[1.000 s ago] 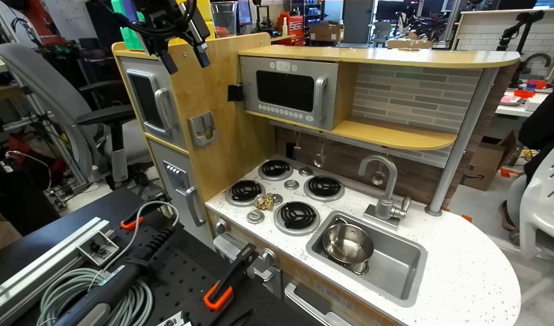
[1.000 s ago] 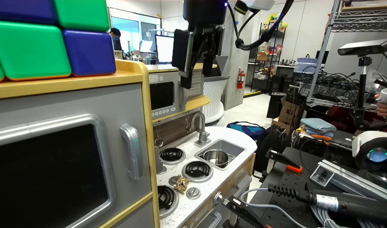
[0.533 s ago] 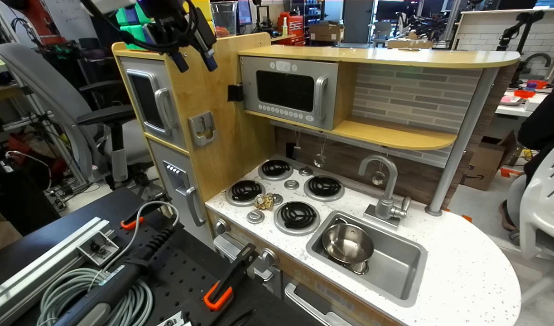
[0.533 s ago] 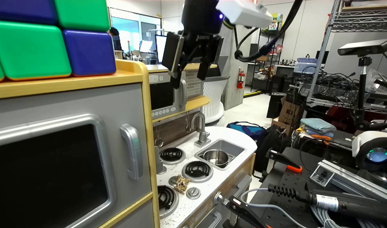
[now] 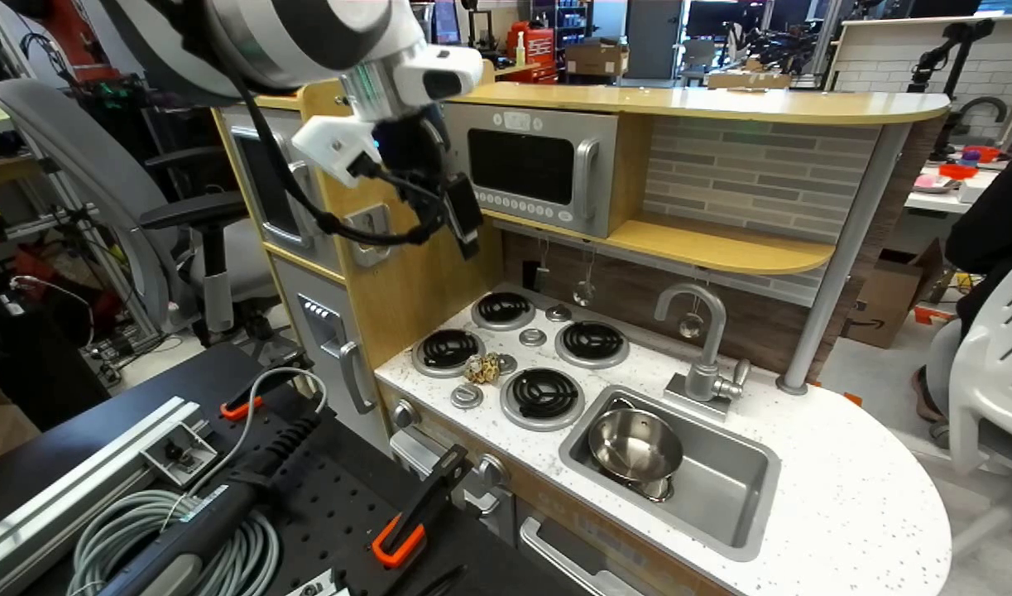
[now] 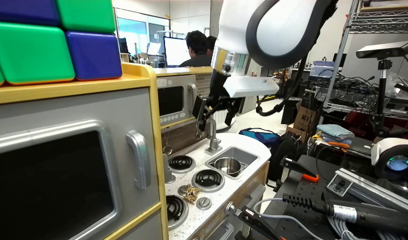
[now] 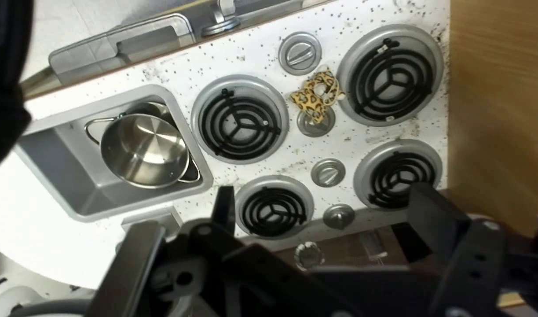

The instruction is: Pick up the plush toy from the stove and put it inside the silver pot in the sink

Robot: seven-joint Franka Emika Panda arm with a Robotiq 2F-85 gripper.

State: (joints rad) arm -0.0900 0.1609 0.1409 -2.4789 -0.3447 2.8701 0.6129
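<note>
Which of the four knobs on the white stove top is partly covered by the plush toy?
Of these, the second knob from the top in the wrist view: the plush toy overlaps it there, while the other three knobs show whole.

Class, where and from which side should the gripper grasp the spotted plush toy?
Probably the middle of the plush toy, from above, jaws on the sides facing its neighbouring burners: it lies low on the stove, and knobs sit close at its other sides.
</note>
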